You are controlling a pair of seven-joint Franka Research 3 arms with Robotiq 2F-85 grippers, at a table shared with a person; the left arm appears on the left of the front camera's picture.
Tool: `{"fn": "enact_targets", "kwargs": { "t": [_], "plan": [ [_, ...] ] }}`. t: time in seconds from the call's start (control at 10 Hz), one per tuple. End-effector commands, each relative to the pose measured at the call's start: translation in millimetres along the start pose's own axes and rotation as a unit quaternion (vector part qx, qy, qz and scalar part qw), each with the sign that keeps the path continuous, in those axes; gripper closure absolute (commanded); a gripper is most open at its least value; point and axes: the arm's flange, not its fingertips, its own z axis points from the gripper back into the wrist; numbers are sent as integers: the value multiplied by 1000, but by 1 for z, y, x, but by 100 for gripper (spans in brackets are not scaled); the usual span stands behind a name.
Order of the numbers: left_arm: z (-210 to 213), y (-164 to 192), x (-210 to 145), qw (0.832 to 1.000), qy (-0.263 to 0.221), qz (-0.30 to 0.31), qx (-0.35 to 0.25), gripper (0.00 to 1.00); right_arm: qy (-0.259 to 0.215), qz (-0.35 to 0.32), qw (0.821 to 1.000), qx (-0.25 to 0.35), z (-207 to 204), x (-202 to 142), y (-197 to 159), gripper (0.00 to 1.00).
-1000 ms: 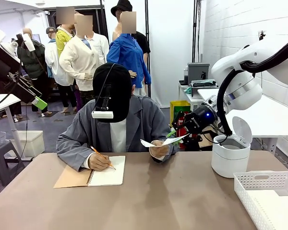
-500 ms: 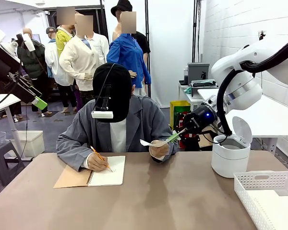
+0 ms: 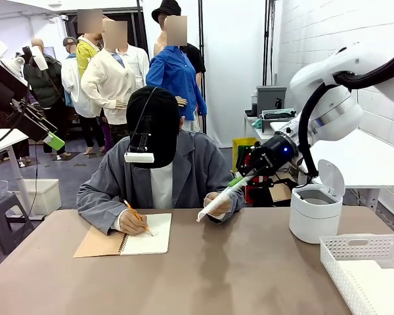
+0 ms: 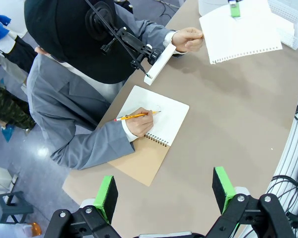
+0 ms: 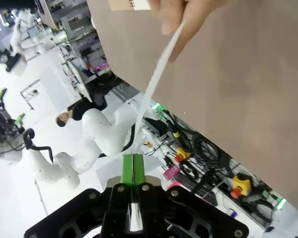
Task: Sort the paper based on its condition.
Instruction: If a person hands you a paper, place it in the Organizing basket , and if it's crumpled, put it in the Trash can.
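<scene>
Paper [image 4: 241, 32] sat clamped in the closed right claw [image 3: 236, 181] with the person's hand [image 4: 187, 38] gripping its corner too, so yanking early could've ripped it.

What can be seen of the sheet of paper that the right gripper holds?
The paper is one thin white sheet, smooth and not crumpled, with a ragged row of torn binding holes along one edge. It is in the air above the table, slanting down from the right gripper, whose green pads are shut on one edge, to the person's hand, which pinches a corner. In the right wrist view it appears edge-on, as a slightly bent white strip.
</scene>
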Motion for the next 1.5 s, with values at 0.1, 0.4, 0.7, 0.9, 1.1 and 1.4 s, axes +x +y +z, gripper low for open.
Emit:
{"fn": "enact_targets", "kwargs": {
  "t": [0.1, 0.4, 0.7, 0.9, 1.1, 1.4],
  "plan": [
    [0, 0, 0, 1000, 0, 1, -1, 0, 0, 77, 996, -54, -2, -55, 6, 100],
    [0, 0, 0, 1000, 0, 1, -1, 0, -61, 145, 978, -140, 13, -109, -7, 100],
    [0, 0, 0, 1000, 0, 1, -1, 0, -178, 205, 946, -179, 38, -148, -39, 100],
    [0, 0, 0, 1000, 0, 1, -1, 0, -229, 229, 920, -222, 60, -166, -60, 100],
    [0, 0, 0, 1000, 0, 1, -1, 0, -239, 216, 906, -276, 78, -184, -77, 100],
    [0, 0, 0, 1000, 0, 1, -1, 0, -265, 181, 893, -317, 108, -196, -122, 100]
  ]
}}
